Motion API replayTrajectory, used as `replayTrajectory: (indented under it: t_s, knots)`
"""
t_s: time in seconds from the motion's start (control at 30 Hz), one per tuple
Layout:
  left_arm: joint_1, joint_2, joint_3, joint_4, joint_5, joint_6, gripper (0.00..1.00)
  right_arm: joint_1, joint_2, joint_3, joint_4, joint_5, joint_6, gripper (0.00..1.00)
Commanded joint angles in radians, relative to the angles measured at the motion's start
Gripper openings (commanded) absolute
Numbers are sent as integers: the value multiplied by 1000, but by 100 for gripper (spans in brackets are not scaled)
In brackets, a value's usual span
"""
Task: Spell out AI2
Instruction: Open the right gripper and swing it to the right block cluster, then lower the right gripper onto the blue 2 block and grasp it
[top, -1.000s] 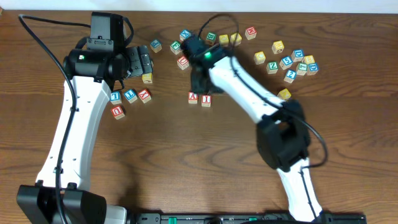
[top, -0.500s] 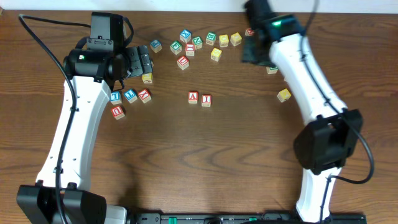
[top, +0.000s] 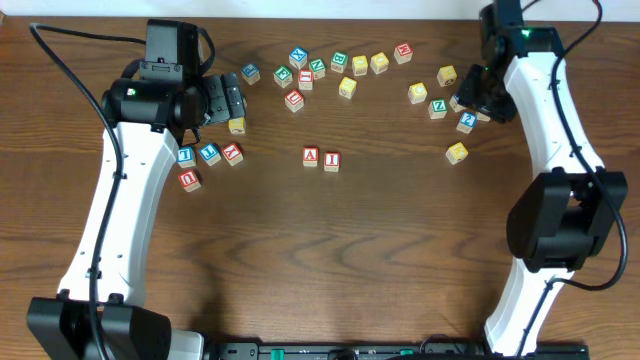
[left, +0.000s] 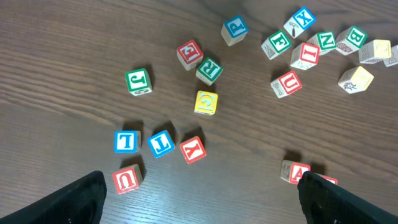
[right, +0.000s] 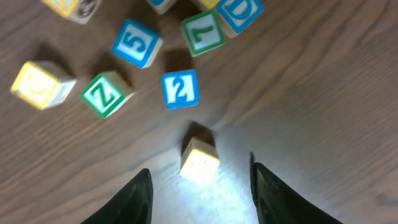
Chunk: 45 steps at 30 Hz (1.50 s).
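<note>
At the centre of the table (top: 300, 250), a red A block (top: 310, 156) and a red I block (top: 331, 160) sit side by side, the first two characters of the word laid out. Well apart to their right, the right gripper (right: 199, 171) hovers over a cluster of number blocks, fingers spread and empty, apparently lining up to fetch the missing digit. The blue 2 block (right: 181, 89) lies just ahead of its fingertips. A pale yellow block (right: 199, 160) shows between the fingers, nearer than the 2, and could be caught by mistake. The left gripper (left: 202, 179), also spread wide and holding nothing, hangs above loose letter blocks on the table's left side, clear of the work.
</note>
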Motion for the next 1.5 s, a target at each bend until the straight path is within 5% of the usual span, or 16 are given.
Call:
replayTrajectory:
  t_s: [0.0, 0.87, 1.47]
  knots:
    - [2, -13, 9, -3, -12, 9, 97, -16, 13, -43, 38, 2, 33, 47]
    - [2, -13, 9, -3, -12, 9, 98, -45, 13, -331, 462, -23, 72, 53]
    - [2, -13, 9, -3, -12, 9, 98, -37, 19, -375, 542, -37, 27, 52]
